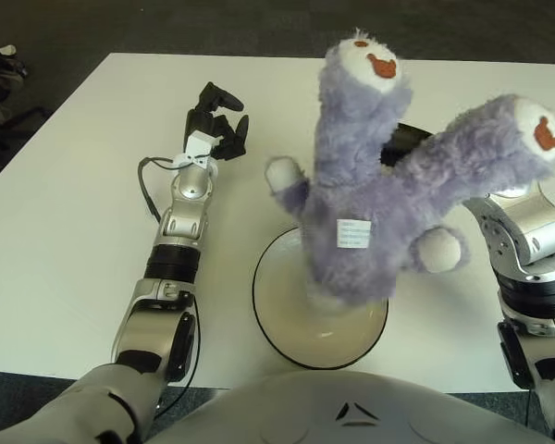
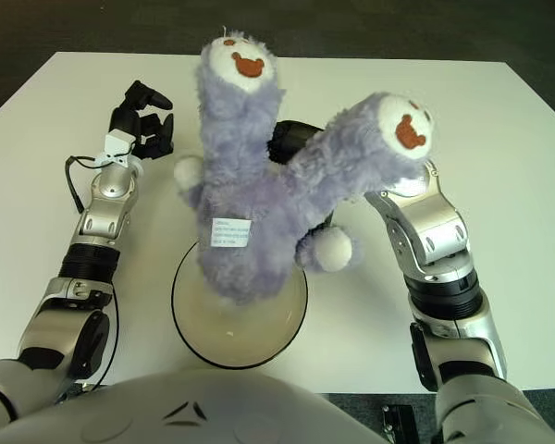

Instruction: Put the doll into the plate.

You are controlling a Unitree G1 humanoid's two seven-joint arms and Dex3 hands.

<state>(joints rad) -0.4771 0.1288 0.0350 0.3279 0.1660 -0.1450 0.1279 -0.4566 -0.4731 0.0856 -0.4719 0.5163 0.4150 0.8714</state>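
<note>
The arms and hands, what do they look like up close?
Both arms are built of rounded silver shells with black ribbed bands at the joints. The left hand has chunky black fingers and a small white block at the wrist; a thin black cable loops beside that forearm. The right hand is black too, mostly hidden behind the doll.
</note>
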